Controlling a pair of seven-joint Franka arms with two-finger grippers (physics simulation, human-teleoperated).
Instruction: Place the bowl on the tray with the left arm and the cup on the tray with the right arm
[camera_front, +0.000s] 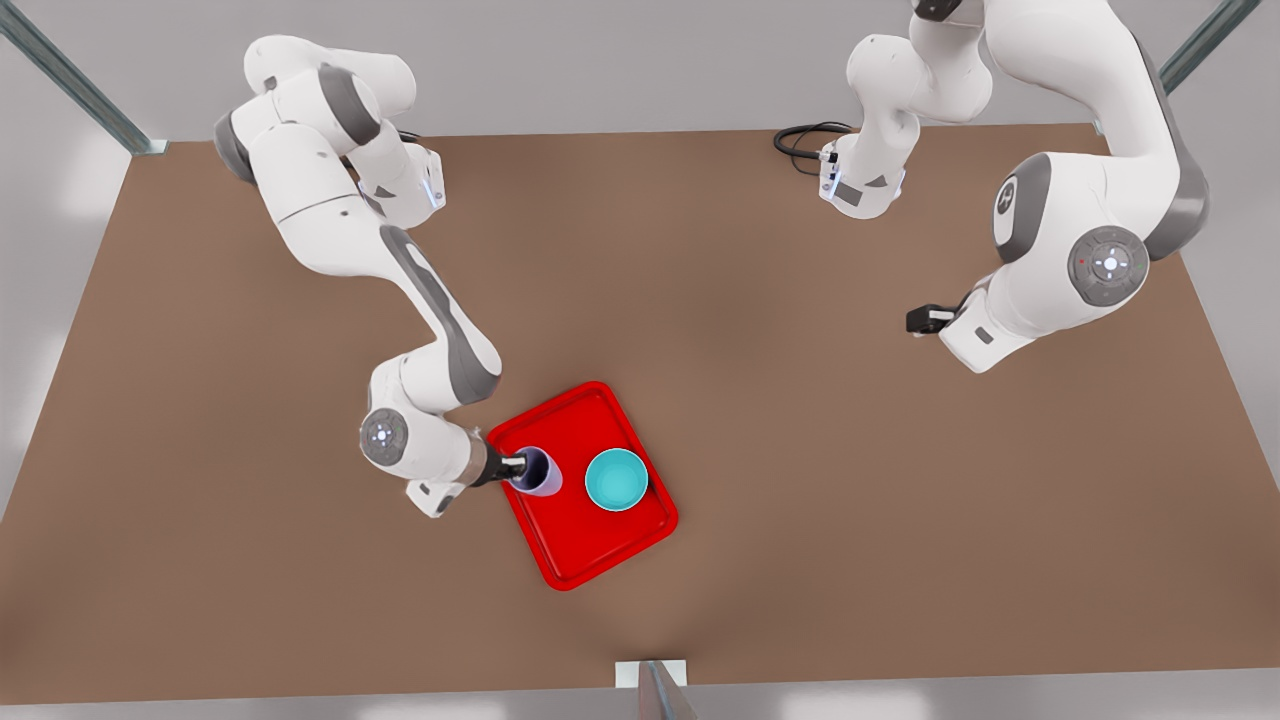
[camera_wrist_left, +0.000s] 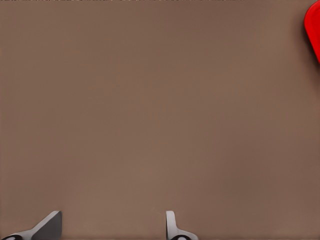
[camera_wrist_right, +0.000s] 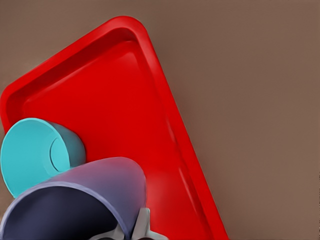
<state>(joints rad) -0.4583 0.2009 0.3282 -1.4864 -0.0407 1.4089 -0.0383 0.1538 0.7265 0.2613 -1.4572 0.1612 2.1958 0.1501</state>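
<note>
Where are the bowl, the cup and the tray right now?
bowl (camera_front: 615, 480), front view, the middle of its teal inside.
cup (camera_front: 537, 470), front view, its dark open mouth.
tray (camera_front: 580, 555), front view, bare red floor near its edge.

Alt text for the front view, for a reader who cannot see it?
A red tray on a brown table holds a teal bowl, while the right pincer grips a lavender cup at the tray's edge. The left pincer waits apart, over bare table.
</note>
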